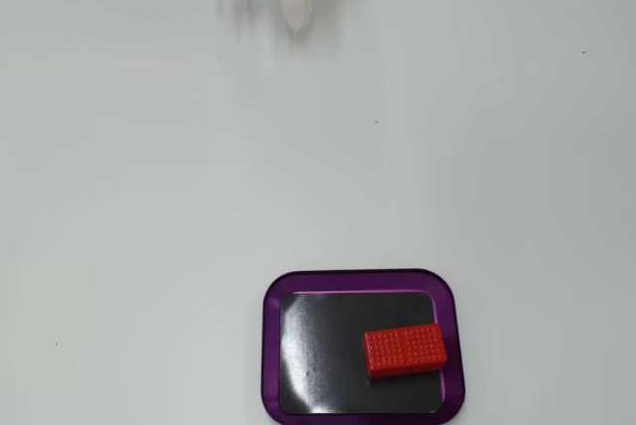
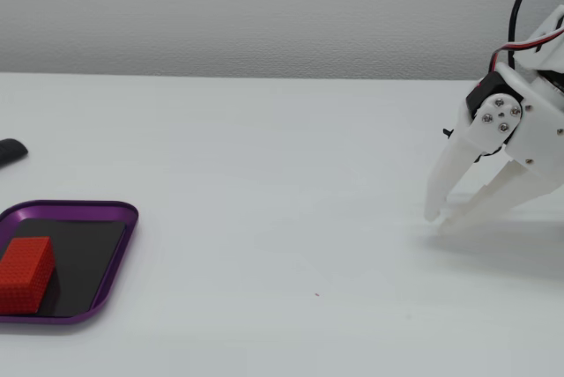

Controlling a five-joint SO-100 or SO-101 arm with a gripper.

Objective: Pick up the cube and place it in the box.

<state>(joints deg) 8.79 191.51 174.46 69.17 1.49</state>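
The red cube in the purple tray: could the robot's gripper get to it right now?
Probably yes. The cube lies uncovered in the box, and only bare table separates it from the gripper, though it sits far off.

- Bright, even light floods the white tabletop [image 1: 149, 197] in both fixed views, nearly washing it out.
- Only a soft grey shadow lies beneath the claw [image 2: 438, 217].
- Both pictures are sharp, with no edge distortion.
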